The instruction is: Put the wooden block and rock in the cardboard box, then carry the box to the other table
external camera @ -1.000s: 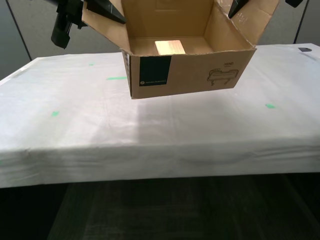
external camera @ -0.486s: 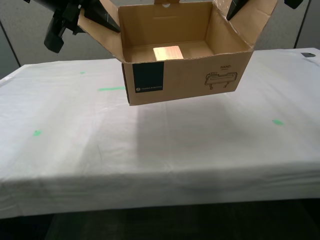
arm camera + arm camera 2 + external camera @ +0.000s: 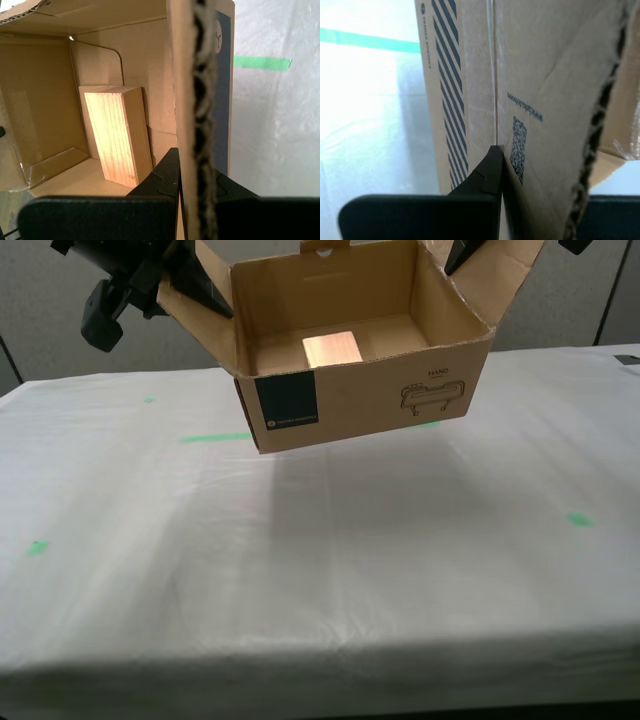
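**A:** Where do we stand with the cardboard box [image 3: 370, 400]?

**B:** It hangs between our two tools, clear of the other table [image 3: 300, 570], with its shadow on the sheet below. My first gripper [image 3: 196, 165] is pinched on one side wall: one finger is inside and one is outside against the navy label. My second gripper [image 3: 502, 155] presses a finger on the opposite flap. Its far finger is hidden behind the cardboard, but we judge it is clamped there too.

**A:** And the load?

**B:** The wooden block [image 3: 120, 135] lies on the box floor, just past the inner finger of my first gripper and lower than both tools. We cannot find the rock in any view. It may sit behind the front wall.

**A:** What worries us?

**B:** We hold only thin cardboard edges. If one arm drops faster than the other, the box tips, the block slides and the shifted weight could pull a flap out of the pinch. The flap held by my second gripper could also bend at its crease. We should lower both sides evenly and release only once the base is resting on the table.
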Tool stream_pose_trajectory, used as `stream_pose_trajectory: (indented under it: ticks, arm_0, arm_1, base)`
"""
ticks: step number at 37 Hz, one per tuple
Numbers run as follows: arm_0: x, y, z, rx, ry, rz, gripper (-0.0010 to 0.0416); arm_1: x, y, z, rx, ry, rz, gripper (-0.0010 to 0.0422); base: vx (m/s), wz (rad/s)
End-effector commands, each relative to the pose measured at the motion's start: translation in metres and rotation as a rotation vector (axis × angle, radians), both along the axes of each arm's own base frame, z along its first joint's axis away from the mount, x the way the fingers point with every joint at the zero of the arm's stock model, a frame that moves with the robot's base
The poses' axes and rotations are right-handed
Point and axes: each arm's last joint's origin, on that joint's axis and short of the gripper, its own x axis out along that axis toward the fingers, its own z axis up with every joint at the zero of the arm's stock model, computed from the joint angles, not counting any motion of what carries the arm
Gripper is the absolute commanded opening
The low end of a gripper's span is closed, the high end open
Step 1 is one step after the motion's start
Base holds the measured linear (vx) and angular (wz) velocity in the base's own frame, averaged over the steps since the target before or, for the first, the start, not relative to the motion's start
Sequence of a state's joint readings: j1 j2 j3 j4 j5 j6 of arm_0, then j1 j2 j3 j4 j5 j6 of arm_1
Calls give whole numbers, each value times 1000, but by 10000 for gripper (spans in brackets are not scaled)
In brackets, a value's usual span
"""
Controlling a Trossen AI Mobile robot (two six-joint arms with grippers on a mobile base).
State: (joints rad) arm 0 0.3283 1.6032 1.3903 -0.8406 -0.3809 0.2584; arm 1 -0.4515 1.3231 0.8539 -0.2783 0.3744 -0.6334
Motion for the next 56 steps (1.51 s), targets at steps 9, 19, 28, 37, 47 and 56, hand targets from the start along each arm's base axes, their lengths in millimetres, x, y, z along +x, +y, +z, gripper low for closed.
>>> stream_pose_trajectory:
  ticks: [9,19,28,37,47,56]
  arm_0:
    - [23,8,-40,-35,90,23,-1]
    - [47,16,-69,-33,96,19,-1]
    - [70,24,-84,-43,125,23,-1]
    - [80,27,-66,-33,90,11,-1]
    - [85,28,-54,-7,64,-24,-1]
    - [97,32,-78,-9,141,-39,-1]
  arm_1:
    - [4,0,-5,32,14,57,-1]
    - [31,-3,-24,143,54,103,-1]
    - [61,-10,-32,196,63,69,-1]
    - [87,0,-38,220,83,104,-1]
    - [95,2,-48,247,123,99,-1]
    - [95,2,-48,250,126,97,-1]
  base:
    - [117,0]
    - [8,-2]
    - [-12,3]
    - [0,0]
    - [0,0]
    - [0,0]
